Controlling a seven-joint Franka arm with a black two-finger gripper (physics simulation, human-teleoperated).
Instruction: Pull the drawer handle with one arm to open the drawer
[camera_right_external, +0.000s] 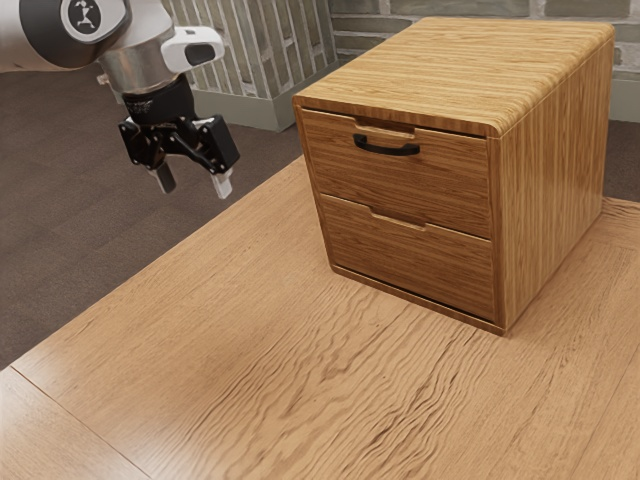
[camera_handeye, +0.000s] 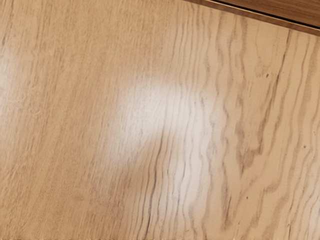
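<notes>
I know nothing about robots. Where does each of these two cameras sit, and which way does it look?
Exterior view: beside the arm, above the table, facing the cabinet and the black handle on its upper drawer; it shows the arm and its open end effector in the air, apart from the cabinet.
Wrist view: on the arm's hand, looking down at the table's grain, with a darker edge, probably the cabinet's base.
Shared: the same wooden table.
</notes>
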